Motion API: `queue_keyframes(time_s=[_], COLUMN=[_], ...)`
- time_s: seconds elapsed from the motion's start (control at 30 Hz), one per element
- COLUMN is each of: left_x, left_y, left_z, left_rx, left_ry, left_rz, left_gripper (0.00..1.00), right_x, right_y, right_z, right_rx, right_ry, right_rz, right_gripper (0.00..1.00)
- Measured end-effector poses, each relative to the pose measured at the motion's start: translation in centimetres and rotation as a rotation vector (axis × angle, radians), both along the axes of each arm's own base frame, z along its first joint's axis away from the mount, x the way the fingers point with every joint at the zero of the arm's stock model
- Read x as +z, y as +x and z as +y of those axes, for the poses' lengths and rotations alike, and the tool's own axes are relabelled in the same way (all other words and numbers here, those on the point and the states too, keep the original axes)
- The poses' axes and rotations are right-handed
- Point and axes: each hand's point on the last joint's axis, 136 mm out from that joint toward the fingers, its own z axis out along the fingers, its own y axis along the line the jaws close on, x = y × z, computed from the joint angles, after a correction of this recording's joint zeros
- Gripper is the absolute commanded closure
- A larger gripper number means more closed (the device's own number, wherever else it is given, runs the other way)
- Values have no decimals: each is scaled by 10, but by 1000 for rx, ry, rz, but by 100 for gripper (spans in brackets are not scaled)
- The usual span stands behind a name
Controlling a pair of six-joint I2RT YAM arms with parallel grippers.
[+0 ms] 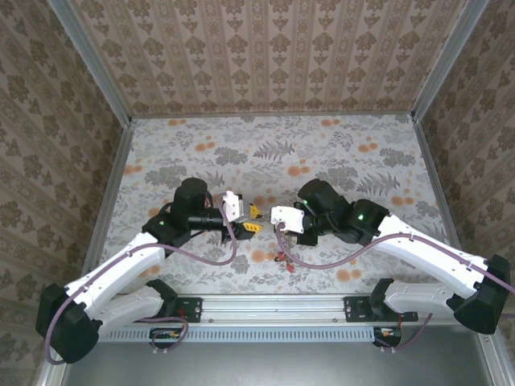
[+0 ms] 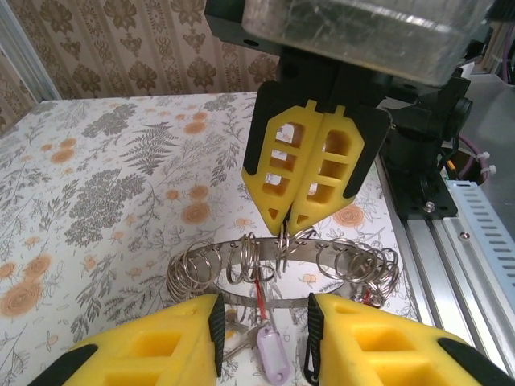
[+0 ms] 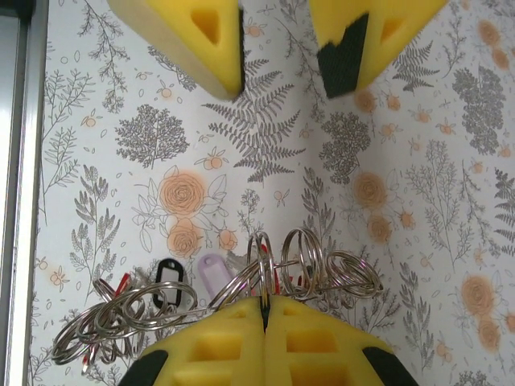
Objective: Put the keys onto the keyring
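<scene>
Several keys (image 3: 211, 267) look like they're already hanging off the keyring (image 2: 238, 299). A lilac-headed one (image 2: 272, 358) sits right under the gap of the left gripper (image 2: 264, 320), and a black-headed one (image 3: 169, 277) and some red bits (image 3: 119, 283) sit off to one side of the right gripper (image 3: 264, 305). From these angles I honestly can't tell which are properly threaded and which just lie under the loop on the flowery table (image 2: 96, 201). Right jaws are pressed together, pinching the keyring at its rim, and the loop runs from those tips across toward the left jaws. Left jaws are spread with nothing between the pads, sitting just short of the near rim. So I'd call it partway done, with another key to pick and feed on. What gets in the way is a whole tangle of small split rings (image 2: 358, 265) crowding the band on both sides of the pinch. That leaves little bare rim, and the two sets of fingers are nose to nose.
</scene>
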Motion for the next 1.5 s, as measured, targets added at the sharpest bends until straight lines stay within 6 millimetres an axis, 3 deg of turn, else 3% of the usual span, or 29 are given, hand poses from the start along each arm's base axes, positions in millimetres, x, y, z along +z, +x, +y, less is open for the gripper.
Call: queue_keyframes(time_s=[0.17,0.47,0.57,0.7,0.93,1.03,1.3,1.5], left_x=[-7,-10,-10,-11,-13,-12,14,26], left_y=[5,-4,-5,-5,-8,-10,-16,-19], left_z=[-8,-19,-20,-20,-19,-20,-23,-23], left_rx=[-12,-66,-71,-72,-87,-99,-131,-155], left_ry=[-2,-11,-10,-8,4,-2,-106,-150], left_rz=[26,42,43,37,35,32,-16,-19], left_gripper=[70,73,80,99,100,100,100,100], right_x=[2,12,16,18,16,15,36,41], right_y=[0,2,2,1,-2,-6,-18,-18], right_z=[3,14,18,21,21,20,8,13], right_rx=[5,6,11,23,29,39,50,49], right_ry=[15,81,105,124,127,171,474,606], right_rz=[-1,-6,-8,-1,7,1,-46,-14], right_gripper=[100,100,100,100,100,91,80,79])
